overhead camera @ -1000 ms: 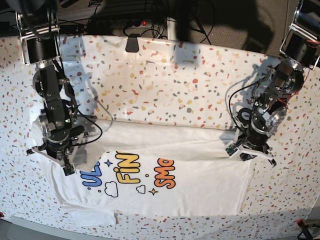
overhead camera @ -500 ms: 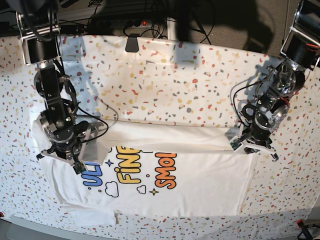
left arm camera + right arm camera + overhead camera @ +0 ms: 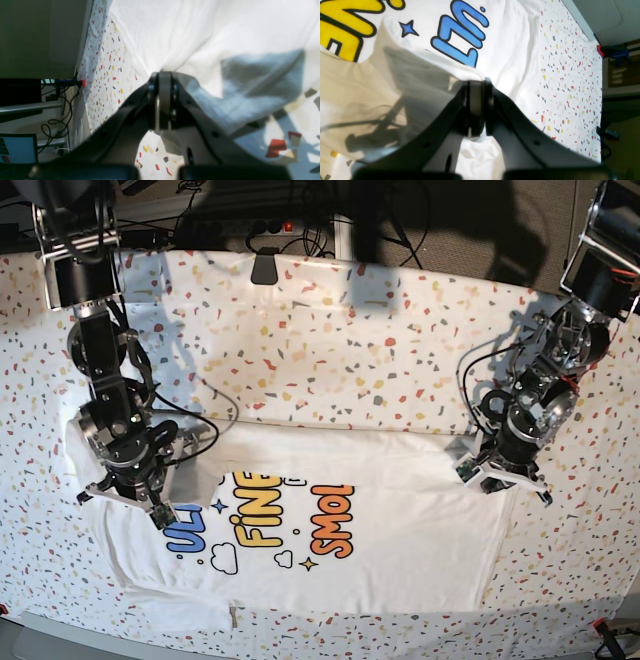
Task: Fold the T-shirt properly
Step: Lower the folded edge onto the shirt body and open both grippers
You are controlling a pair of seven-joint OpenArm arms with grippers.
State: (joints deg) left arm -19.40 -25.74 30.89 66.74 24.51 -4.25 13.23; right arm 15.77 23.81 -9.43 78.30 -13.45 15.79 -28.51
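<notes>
Mid-fold: my left hand (image 3: 505, 477) & right hand (image 3: 128, 498) both pinch the white printed cotton T-shirt (image 3: 400, 525) edge; next I carry it fwd evenly.

Base view: overhead, whole speckled terrazzo-patterned tabletop (image 3: 350, 350). Wrist views: close along clamped black grippers, sharing the white printed cotton T-shirt (image 3: 400, 530).

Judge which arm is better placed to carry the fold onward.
Neither alone: the left gripper and right gripper are each shut on a T-shirt corner at opposite ends, so both should probably move together.
</notes>
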